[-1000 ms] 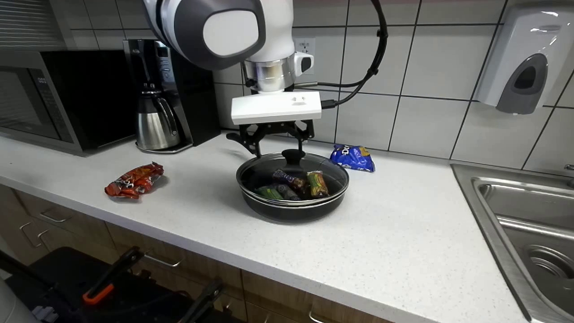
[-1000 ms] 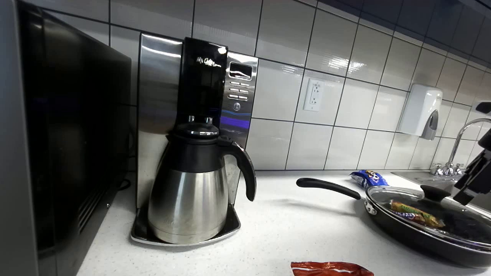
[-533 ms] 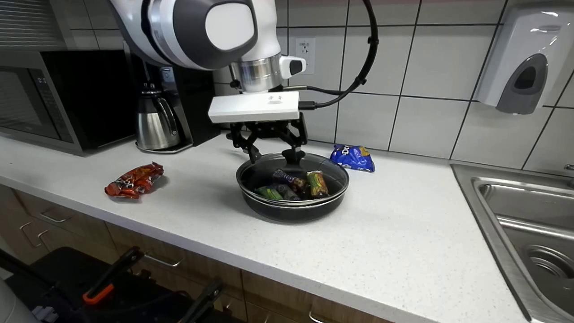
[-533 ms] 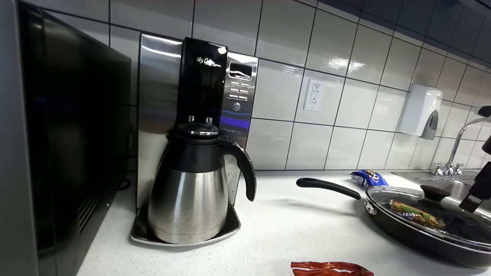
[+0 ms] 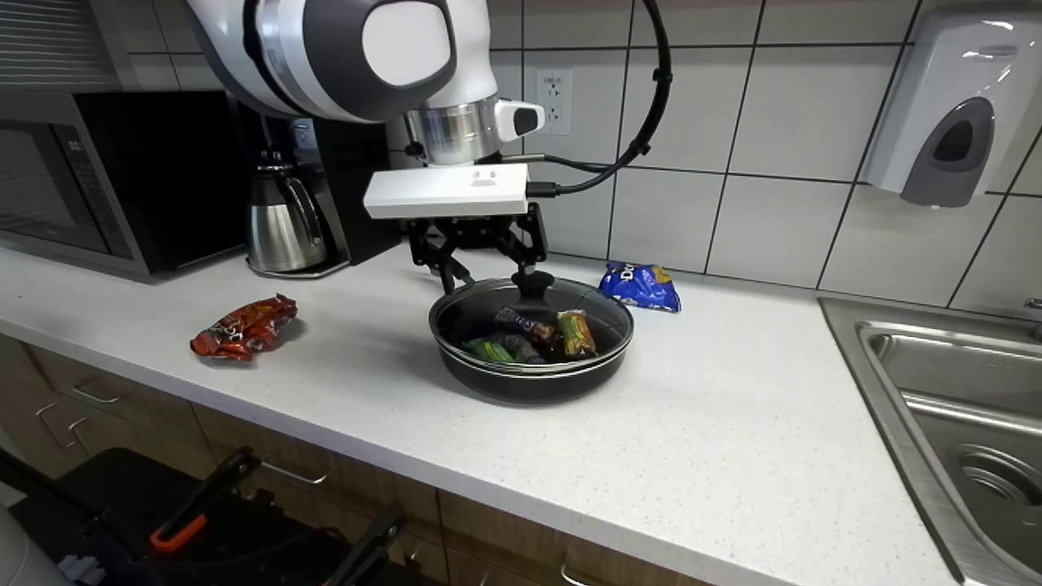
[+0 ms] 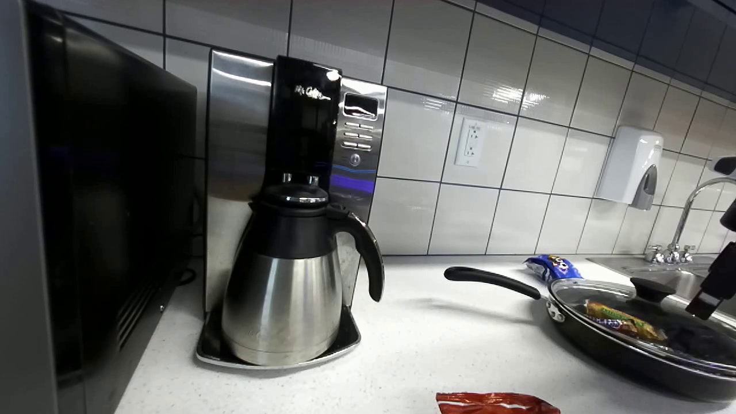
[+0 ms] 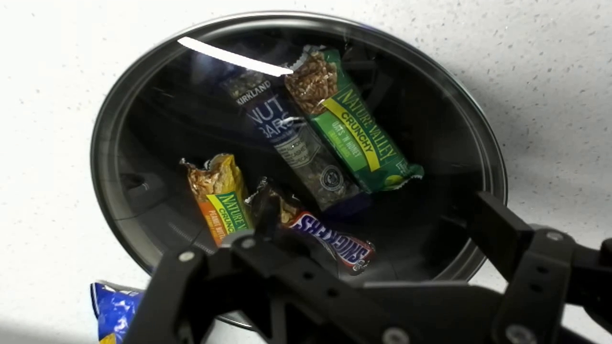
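Observation:
My gripper (image 5: pixel 488 279) stands open above the glass lid (image 5: pixel 480 313) of a black frying pan (image 5: pixel 533 389), with nothing held. In an exterior view, one of its fingertips appears close to the lid's black knob (image 5: pixel 533 283); whether they touch I cannot tell. Another exterior view cuts the gripper off at its right edge, with a fingertip (image 6: pixel 704 303) beside the knob (image 6: pixel 651 289). Under the glass lie a Snickers bar (image 7: pixel 332 241), a Kirkland nut bar (image 7: pixel 296 143), a green Nature Valley bar (image 7: pixel 354 124) and a yellow-orange one (image 7: pixel 219 200). A gripper finger hides the knob in the wrist view.
A red snack bag (image 5: pixel 244 330) lies to the left, and a blue one (image 5: pixel 641 286) is behind the pan. The pan's handle (image 6: pixel 491 280) points toward the coffee maker (image 6: pixel 299 115) with its steel carafe (image 6: pixel 282 310). A microwave (image 5: pixel 163 171) and a sink (image 5: pixel 883 391) flank the counter.
The arm and gripper have shifted left in the exterior view that shows the arm, mostly during the first half second, then slightly. The gripper stays open; pan, lid and bags have not moved.

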You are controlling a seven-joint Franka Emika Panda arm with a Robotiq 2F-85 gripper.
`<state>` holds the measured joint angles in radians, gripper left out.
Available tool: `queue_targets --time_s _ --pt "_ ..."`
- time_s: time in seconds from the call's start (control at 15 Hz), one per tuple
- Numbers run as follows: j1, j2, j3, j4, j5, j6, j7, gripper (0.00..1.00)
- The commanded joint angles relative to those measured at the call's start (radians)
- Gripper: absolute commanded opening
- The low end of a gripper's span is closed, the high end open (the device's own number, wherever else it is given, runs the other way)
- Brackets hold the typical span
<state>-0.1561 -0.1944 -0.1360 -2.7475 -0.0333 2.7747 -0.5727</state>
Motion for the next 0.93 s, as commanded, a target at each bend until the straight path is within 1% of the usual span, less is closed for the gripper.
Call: queue_targets --time_s 0.0,0.07,0.27,0.53,0.67,0.87 --pt "0.027 -0.002 -0.029 0.000 -0.017 -0.002 0.013 1.00" --pt "0.006 -0.006 -0.010 0.009 -0.057 -0.043 0.076 1.00" --pt "0.014 -0.035 -0.008 0.003 -0.060 -0.077 0.138 1.00" --pt "0.055 -0.059 -0.026 0.000 0.021 -0.136 0.128 1.00" --pt "0.082 -0.072 -0.034 -0.001 0.081 -0.186 0.113 1.00" --pt "0.094 -0.086 -0.030 -0.001 0.101 -0.250 0.124 1.00"
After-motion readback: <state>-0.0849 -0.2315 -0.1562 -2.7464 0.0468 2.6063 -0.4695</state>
